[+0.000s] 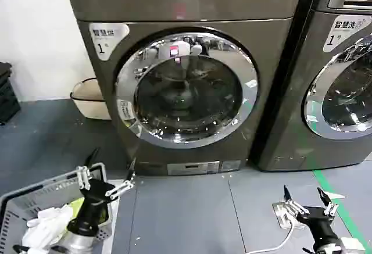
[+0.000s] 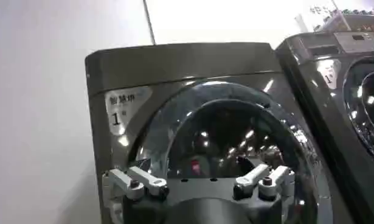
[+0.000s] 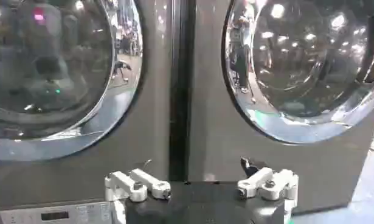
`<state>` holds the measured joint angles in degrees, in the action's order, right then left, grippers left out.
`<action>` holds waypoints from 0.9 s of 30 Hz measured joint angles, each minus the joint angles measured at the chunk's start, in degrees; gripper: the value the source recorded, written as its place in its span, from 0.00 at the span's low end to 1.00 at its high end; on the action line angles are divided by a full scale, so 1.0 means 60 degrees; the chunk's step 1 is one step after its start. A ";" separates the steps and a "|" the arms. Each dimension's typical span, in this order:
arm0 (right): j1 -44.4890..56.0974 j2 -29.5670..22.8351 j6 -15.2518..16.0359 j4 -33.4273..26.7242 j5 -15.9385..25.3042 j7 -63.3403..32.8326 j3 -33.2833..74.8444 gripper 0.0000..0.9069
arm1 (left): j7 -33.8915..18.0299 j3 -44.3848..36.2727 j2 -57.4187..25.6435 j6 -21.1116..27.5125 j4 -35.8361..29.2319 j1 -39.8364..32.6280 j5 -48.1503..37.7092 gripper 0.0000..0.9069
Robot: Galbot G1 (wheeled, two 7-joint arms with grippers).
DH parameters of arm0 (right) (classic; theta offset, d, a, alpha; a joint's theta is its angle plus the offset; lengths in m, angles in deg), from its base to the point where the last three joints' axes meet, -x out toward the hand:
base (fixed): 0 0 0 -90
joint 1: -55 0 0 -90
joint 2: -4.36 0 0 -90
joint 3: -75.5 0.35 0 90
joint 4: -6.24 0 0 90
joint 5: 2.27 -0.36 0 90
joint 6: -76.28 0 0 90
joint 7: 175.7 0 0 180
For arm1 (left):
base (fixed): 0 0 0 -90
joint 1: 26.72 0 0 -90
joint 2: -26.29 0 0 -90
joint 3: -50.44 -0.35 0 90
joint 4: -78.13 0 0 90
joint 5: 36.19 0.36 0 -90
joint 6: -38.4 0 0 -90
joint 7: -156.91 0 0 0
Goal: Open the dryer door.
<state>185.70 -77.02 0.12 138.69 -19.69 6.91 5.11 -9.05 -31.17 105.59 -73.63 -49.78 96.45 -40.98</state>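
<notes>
Chrome-ringed door (image 1: 187, 88) sits shut, frame centre, on dryer (image 1: 186, 10). Left gripper (image 1: 104, 179) lower left and right gripper (image 1: 308, 199) lower right, both spread wide, empty. Risk: fingers slipping off the smooth ring.

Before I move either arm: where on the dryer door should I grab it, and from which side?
Probably the chrome ring's edge on the robot's right of the dryer door, coming straight in from the front. The sticker side on the left looks like the hinge side, though no handle recess is clearly visible. The door sits shut, flush with the dryer. Left gripper and right gripper both hang low, open.
</notes>
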 joint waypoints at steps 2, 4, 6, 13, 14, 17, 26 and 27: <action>-0.0048 0.0082 -0.0068 0.0023 -0.0041 0.0105 -0.0029 1.00 | 0.0000 0.0003 -0.0008 0.0002 -0.0039 0.0022 -0.0007 1.00; -0.0131 0.0201 -0.0143 0.0056 -0.0185 0.0167 -0.0046 1.00 | 0.0005 0.0003 -0.0010 0.0009 -0.0081 0.0058 -0.0047 1.00; -0.0195 0.0322 -0.0225 0.0079 -0.0362 0.0236 -0.0076 1.00 | 0.0011 0.0002 -0.0011 0.0035 -0.0121 0.0067 -0.0087 1.00; -0.0574 0.1128 -0.0403 0.0007 -0.1026 0.0311 -0.0325 1.00 | 0.0029 0.0006 -0.0047 0.0108 -0.0275 0.0154 -0.0122 1.00; -0.0647 0.1295 -0.0390 -0.0016 -0.1142 0.0305 -0.0369 1.00 | 0.0033 0.0006 -0.0054 0.0115 -0.0285 0.0170 -0.0124 1.00; -0.0888 0.1816 -0.0366 -0.0121 -0.1373 0.0303 -0.0565 1.00 | 0.0044 0.0007 -0.0063 0.0128 -0.0319 0.0209 -0.0120 1.00; -0.2260 0.3438 -0.0128 -0.0683 -0.1797 0.0313 -0.1554 1.00 | 0.0056 0.0009 -0.0047 0.0171 -0.0460 0.0330 -0.0026 1.00; -0.2466 0.3604 -0.0098 -0.0750 -0.1847 0.0313 -0.1688 1.00 | 0.0059 0.0009 -0.0039 0.0175 -0.0467 0.0333 -0.0005 1.00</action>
<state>170.90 -55.39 -0.47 134.19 -30.77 8.79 -5.02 -8.70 -31.11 105.35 -72.59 -52.59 98.46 -41.01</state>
